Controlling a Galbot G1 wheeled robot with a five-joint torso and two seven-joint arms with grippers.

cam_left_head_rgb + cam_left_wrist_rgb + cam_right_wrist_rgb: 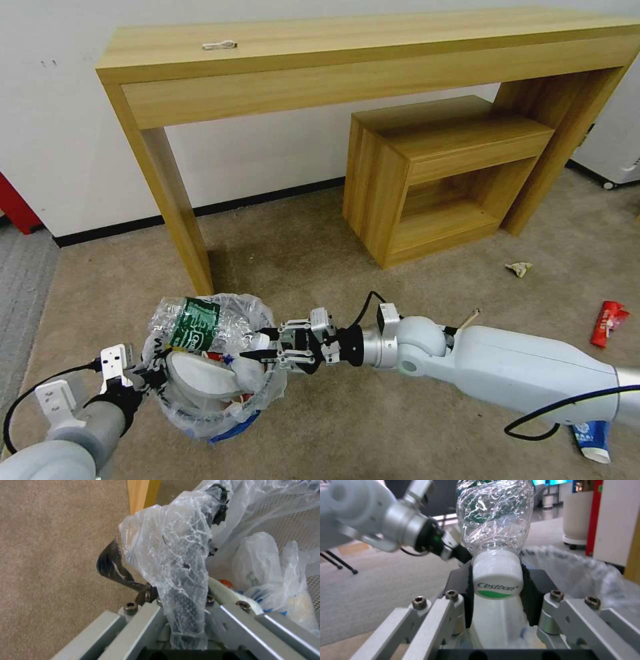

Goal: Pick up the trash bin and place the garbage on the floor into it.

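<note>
Two grippers meet over one bin in the lower left of the head view. Farthest left, the left gripper [148,379] is clenched on the near rim of the trash bin [200,407], pinching the black mesh wall together with its crinkled liner bag [173,555]; the left wrist view shows the film bunched between the jaws. The bin looks light, but the liner is slick and thin, so the hold is safer on the stiff rim than on loose plastic, which could slide or tear.

Inside the bin lies a white slipper [200,377], soft and easily squashed. Leaning over the bin's upper edge is the green-label bottle [195,323], empty and twisted, hence very light, springy and slippery along its body. The right gripper [267,348], just right of the bin's mouth, grasps it at the white cap [497,576], the one rigid, ridged part; that seems the soundest place to take it.

Further right on the beige carpet [320,267], well apart from the bin, lie a crumpled scrap [519,269], a wooden stick [469,320] beside the right arm, a red packet [608,322], and a blue-white paper cup [592,441] at the lower right.
</note>
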